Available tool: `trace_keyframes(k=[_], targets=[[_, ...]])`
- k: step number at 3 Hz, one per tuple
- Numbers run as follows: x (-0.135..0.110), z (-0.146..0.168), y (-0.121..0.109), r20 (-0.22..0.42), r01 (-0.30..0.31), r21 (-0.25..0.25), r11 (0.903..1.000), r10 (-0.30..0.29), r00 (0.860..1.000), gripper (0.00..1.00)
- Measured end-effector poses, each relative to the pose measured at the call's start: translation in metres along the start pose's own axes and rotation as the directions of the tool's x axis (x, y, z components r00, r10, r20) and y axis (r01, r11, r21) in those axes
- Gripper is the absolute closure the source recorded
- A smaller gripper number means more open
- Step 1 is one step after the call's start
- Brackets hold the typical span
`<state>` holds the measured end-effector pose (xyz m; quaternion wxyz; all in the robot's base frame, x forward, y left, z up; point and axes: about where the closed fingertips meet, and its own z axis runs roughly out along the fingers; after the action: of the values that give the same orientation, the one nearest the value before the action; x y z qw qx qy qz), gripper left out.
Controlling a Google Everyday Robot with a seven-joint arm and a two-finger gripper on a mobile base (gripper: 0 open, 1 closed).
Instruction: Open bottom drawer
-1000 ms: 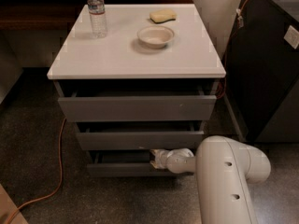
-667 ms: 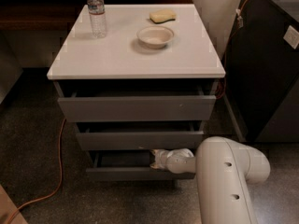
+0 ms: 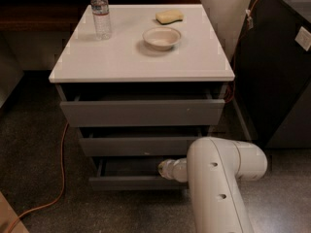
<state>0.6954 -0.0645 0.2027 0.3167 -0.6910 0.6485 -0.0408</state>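
The bottom drawer (image 3: 131, 182) is the lowest grey flat front of the white-topped cabinet (image 3: 136, 57). It stands pulled out a little, with a dark gap and its tray showing behind the front. My gripper (image 3: 164, 169) sits at the end of my white arm (image 3: 218, 188). It reaches into that gap, just behind the upper edge of the drawer front, right of its middle. The middle drawer (image 3: 138, 146) and the top drawer (image 3: 141, 112) also stand slightly out.
On the cabinet top stand a water bottle (image 3: 100, 11), a white bowl (image 3: 162, 37) and a yellow sponge (image 3: 169, 16). A dark unit (image 3: 277, 67) stands close at the right. An orange cable (image 3: 62, 178) runs over the floor at the left.
The bottom drawer front has slid a little further out toward the camera, with my gripper moving along with it.
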Motion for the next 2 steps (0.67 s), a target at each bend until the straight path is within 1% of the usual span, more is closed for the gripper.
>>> trace_keyframes(k=[1,2], targets=[[-0.002,-0.004,0.02,-0.019,-0.03,-0.042,0.9986,0.03,0.999,1.0],[-0.011,-0.011,0.042,-0.017,-0.048,-0.079,0.9957,0.047,0.999,1.0]])
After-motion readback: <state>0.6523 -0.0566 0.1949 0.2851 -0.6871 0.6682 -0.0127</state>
